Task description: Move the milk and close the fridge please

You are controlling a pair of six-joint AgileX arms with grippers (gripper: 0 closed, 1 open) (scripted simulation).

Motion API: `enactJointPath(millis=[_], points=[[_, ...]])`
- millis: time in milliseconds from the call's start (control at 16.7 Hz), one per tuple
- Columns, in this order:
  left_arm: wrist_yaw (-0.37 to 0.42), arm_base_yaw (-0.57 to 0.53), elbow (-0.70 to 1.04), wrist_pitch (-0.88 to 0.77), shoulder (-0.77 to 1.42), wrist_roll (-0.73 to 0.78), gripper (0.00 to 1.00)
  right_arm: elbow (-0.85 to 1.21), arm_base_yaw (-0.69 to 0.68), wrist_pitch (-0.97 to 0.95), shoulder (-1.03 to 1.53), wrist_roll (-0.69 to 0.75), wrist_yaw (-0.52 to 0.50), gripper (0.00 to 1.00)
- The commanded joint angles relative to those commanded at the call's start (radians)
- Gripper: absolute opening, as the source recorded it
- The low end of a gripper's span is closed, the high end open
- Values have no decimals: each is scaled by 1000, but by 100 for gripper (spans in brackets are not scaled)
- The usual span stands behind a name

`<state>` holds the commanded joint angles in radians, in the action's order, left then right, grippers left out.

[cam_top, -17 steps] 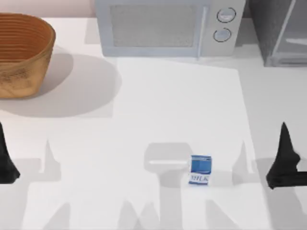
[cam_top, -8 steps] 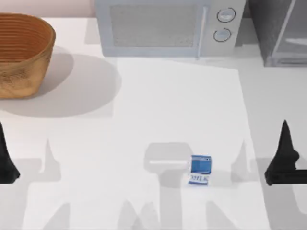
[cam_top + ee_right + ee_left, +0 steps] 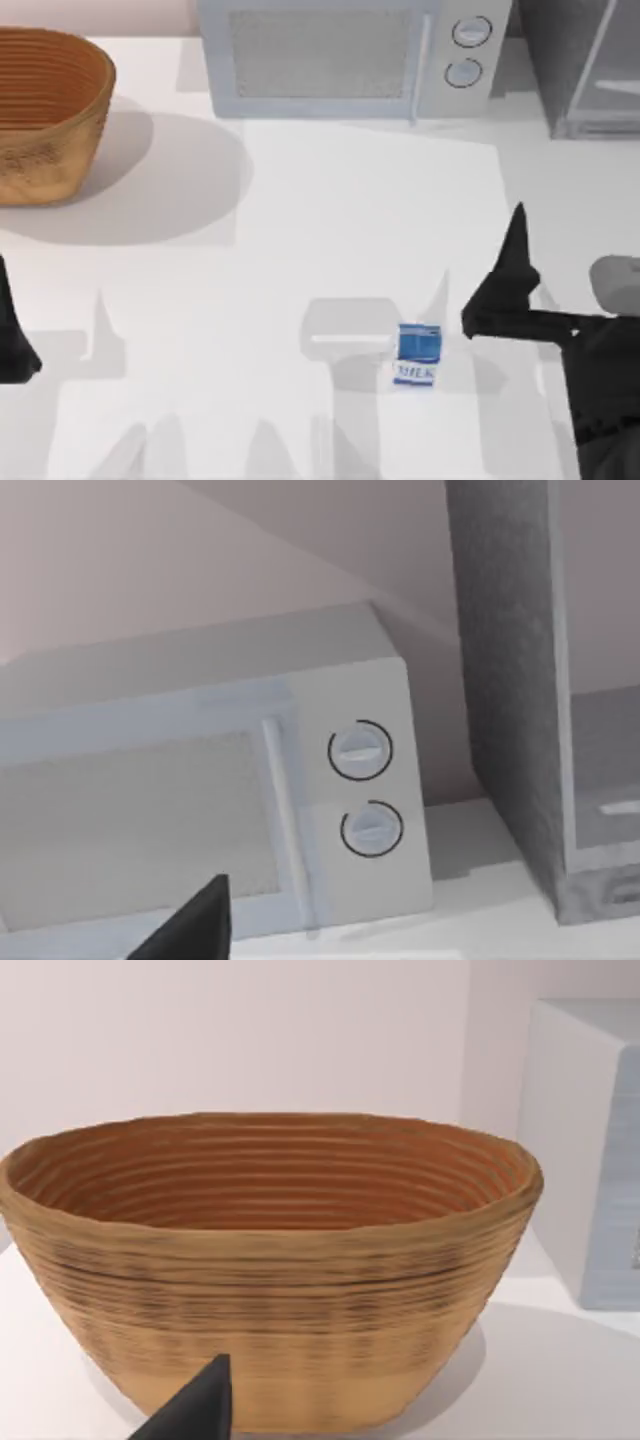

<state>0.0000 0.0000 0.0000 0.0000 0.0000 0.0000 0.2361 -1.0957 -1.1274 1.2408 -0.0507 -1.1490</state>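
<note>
The milk (image 3: 418,355), a small carton with a blue top and a white base lettered "MILK", stands upright on the white table near the front, right of centre. My right gripper (image 3: 516,235) hangs just to the carton's right and a little farther back, apart from it, pointing toward the back. The fridge (image 3: 570,60), a speckled grey cabinet with a pale glassy door (image 3: 615,70) in a light frame, stands in the back right corner. The right wrist view shows the fridge (image 3: 505,680) beyond my right gripper (image 3: 200,920). My left gripper (image 3: 6,300) is parked at the left edge.
A light-grey microwave (image 3: 340,55) with two round knobs stands at the back centre, just left of the fridge. A woven basket (image 3: 45,110) sits at the back left; the left wrist view faces the basket (image 3: 270,1260) closely, behind my left gripper (image 3: 205,1405).
My right arm has swung left and toward the back, bringing its gripper close beside the milk. The carton and the left arm have not moved.
</note>
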Motion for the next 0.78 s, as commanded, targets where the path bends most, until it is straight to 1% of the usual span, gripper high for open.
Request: enactJointPath(millis=[240, 420, 600, 780], points=[[0, 0, 0, 0, 0, 0, 100, 69, -80, -196, 457, 1, -67, 100], [0, 0, 0, 0, 0, 0, 100, 126, -137, -328, 753, 1, -139, 100], [0, 0, 0, 0, 0, 0, 100, 205, -179, -485, 969, -8, -215, 100], [0, 0, 0, 0, 0, 0, 100, 277, -208, -605, 1097, -18, -266, 100]])
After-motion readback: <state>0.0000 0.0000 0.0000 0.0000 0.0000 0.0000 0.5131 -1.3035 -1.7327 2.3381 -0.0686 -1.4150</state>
